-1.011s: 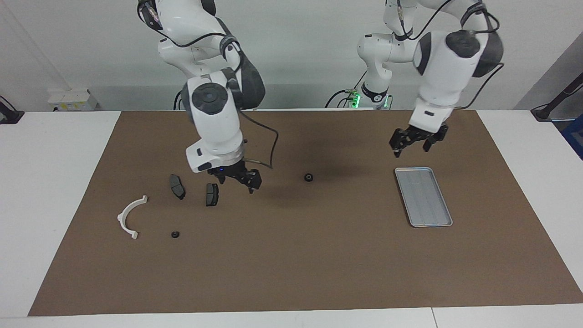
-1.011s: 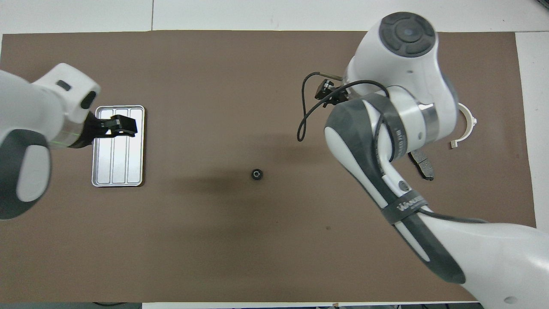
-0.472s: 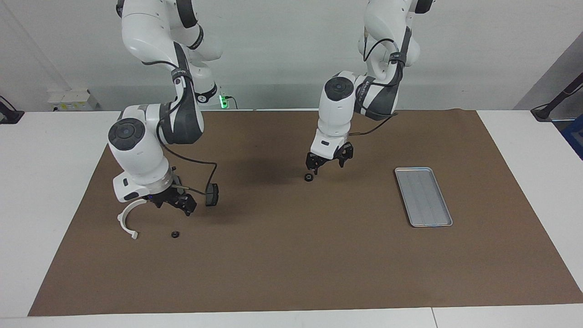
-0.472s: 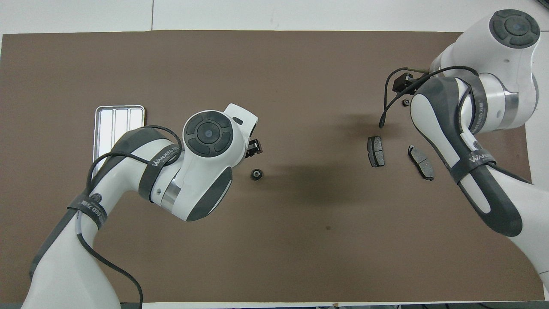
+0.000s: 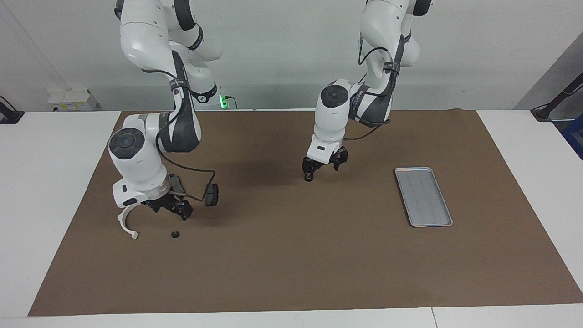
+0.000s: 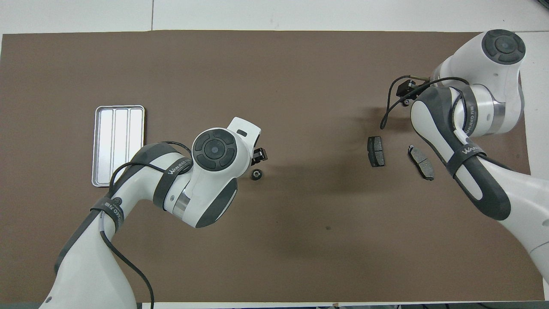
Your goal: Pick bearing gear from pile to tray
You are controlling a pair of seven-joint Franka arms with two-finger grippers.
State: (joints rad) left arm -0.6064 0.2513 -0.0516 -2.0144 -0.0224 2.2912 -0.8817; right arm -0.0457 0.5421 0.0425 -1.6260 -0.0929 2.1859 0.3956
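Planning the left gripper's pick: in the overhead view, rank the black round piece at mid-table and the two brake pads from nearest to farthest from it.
1. The black round piece, almost under the left gripper.
2. The inner brake pad, toward the right arm's end.
3. The outer brake pad, beside the right arm.

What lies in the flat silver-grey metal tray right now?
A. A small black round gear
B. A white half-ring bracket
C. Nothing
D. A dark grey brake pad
C: the flat silver-grey metal tray shows only its bare ridged bottom in both views.
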